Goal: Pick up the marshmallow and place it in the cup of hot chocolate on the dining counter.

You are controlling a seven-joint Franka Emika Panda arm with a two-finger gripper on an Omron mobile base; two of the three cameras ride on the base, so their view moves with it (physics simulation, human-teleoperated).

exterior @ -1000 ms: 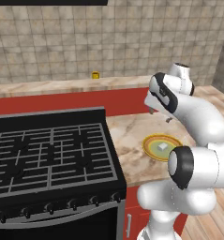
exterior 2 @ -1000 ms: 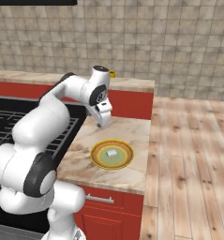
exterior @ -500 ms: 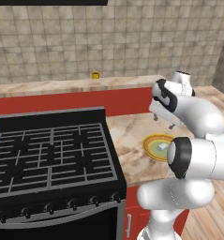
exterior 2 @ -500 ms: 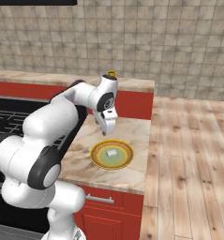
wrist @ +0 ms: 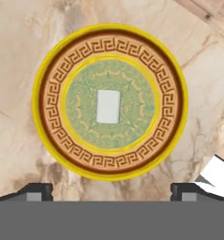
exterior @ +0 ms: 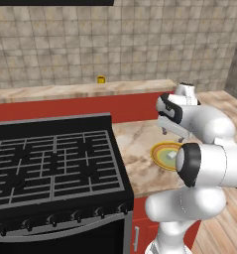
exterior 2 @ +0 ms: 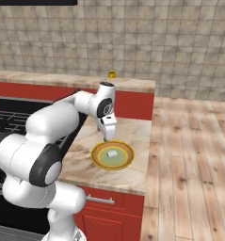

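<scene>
The marshmallow (wrist: 108, 106) is a tiny white block lying in the middle of a round yellow patterned plate (wrist: 108, 35) on the near marble counter. My gripper (wrist: 111, 191) hangs open above and behind it, with its fingertips (wrist: 36, 190) wide apart and nothing between them. From the base, the gripper (exterior 2: 106, 138) hovers just over the back rim of the plate (exterior 2: 97, 160), and the marshmallow (exterior 2: 112, 154) sits below and in front of it. The cup of hot chocolate (exterior 2: 112, 74), small and yellow, stands far back on the dining counter (exterior 2: 62, 80). In the left base view I see the cup (exterior: 101, 79), the gripper (exterior: 170, 133) and the marshmallow (exterior: 171, 155).
A black gas stove (exterior: 55, 158) takes up the space left of the plate's counter. The red base of the dining counter (exterior: 65, 106) rises behind it. Wooden floor (exterior 2: 189, 164) lies beyond the counter's right edge.
The gripper has come down closer to the plate and stayed open. The marshmallow and cup have not moved.
</scene>
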